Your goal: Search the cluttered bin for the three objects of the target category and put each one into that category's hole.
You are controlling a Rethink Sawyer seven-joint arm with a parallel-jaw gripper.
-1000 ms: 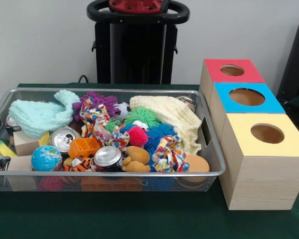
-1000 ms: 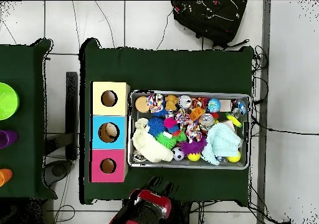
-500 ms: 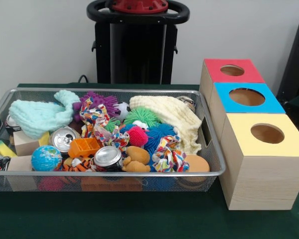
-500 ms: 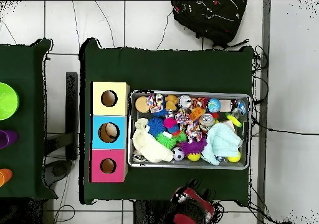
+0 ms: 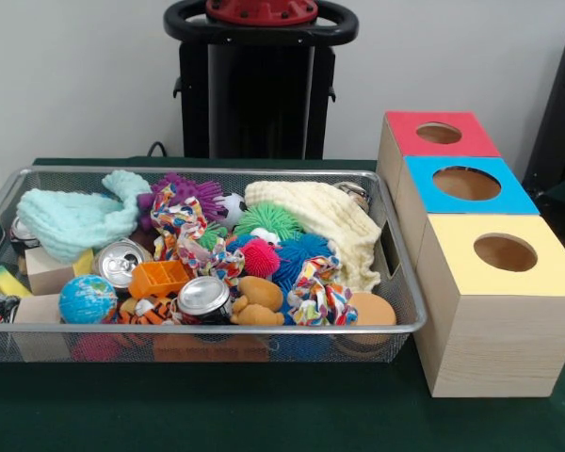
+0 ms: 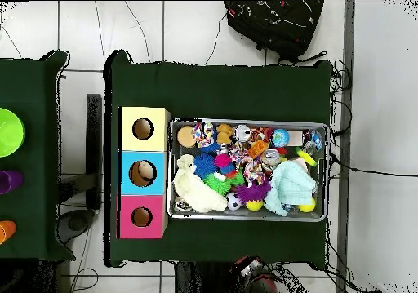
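A wire mesh bin holds a jumble: two drink cans, a globe ball, pink, blue, green and purple spiky balls, a mint cloth, a cream cloth, wooden blocks and a knotted rope toy. Beside the bin stand three wooden boxes, each with a round hole: red top, blue top, yellow top. Only a red piece of the arm shows; the gripper is out of sight.
The robot's black pedestal rises behind the bin. A dark backpack lies on the floor beyond the table. A second green table at the side carries a green bowl. Cables trail round the table edges.
In the overhead view the red arm swung sideways along the bottom and drew back until only a sliver shows. Nothing in the bin or boxes has moved.
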